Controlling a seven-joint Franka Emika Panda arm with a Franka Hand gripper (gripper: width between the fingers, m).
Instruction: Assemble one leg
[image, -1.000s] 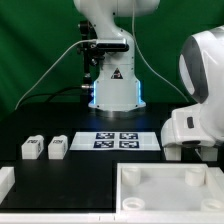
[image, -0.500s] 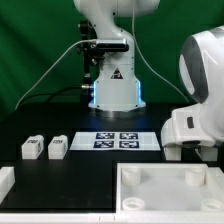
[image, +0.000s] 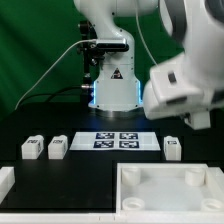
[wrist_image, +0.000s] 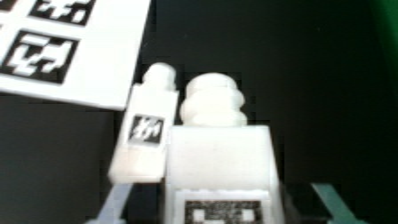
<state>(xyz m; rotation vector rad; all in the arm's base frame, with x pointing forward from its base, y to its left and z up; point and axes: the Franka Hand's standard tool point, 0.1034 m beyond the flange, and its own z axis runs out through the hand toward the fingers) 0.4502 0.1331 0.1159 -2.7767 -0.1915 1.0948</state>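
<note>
Between the fingers of the gripper (wrist_image: 222, 207), one leg (wrist_image: 219, 150) is gripped. A second leg (wrist_image: 151, 125) is seen just beside it, with the marker board (wrist_image: 63, 45) beyond both.

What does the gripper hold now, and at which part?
A leg, by its wide part, it seems: the gripper is closed on the leg that lies between its fingers.

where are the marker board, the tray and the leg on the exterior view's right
marker board (image: 116, 140), exterior view, sheet centre
tray (image: 165, 200), exterior view, bare floor
leg (image: 173, 147), exterior view, front face
</note>
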